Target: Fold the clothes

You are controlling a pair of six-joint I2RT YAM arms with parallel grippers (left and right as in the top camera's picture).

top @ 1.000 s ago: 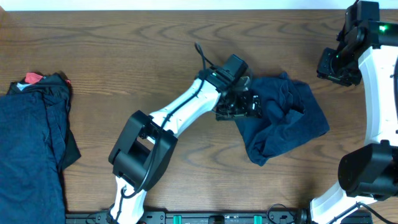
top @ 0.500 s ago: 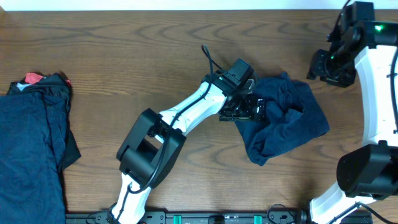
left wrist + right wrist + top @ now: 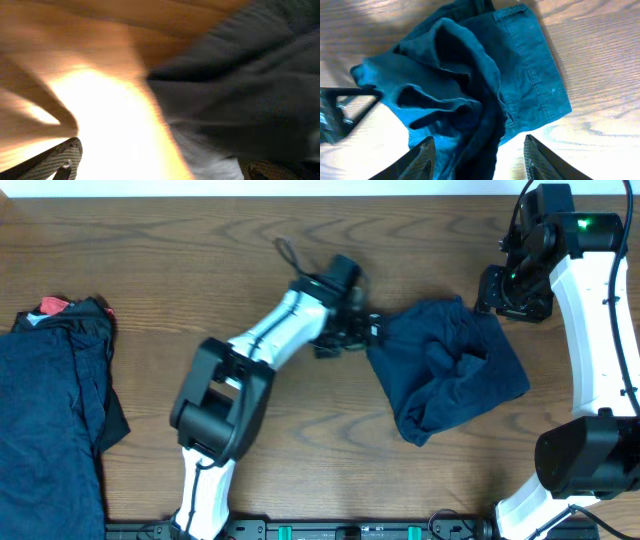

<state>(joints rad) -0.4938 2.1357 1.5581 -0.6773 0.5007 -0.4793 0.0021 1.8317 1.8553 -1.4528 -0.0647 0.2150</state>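
A crumpled dark navy garment [image 3: 450,370] lies right of the table's middle. It also shows in the right wrist view [image 3: 470,75], with its waistband and belt loop visible, and in the left wrist view [image 3: 240,90]. My left gripper [image 3: 352,335] is at the garment's left edge. Its fingers [image 3: 165,167] are wide apart and open, with fabric at the right finger. My right gripper [image 3: 505,292] hovers over the garment's upper right corner. It is open [image 3: 480,162] and holds nothing. A pile of navy clothes [image 3: 50,410] with a red piece [image 3: 52,306] lies at the far left.
The wooden table [image 3: 250,240] is bare between the pile and the crumpled garment. The left arm's white links [image 3: 260,345] stretch diagonally across the middle. The right arm's base [image 3: 590,460] stands at the right edge.
My left gripper has moved left, from on top of the garment's left part to its left edge. My right gripper has shifted left, toward the garment's upper right corner.
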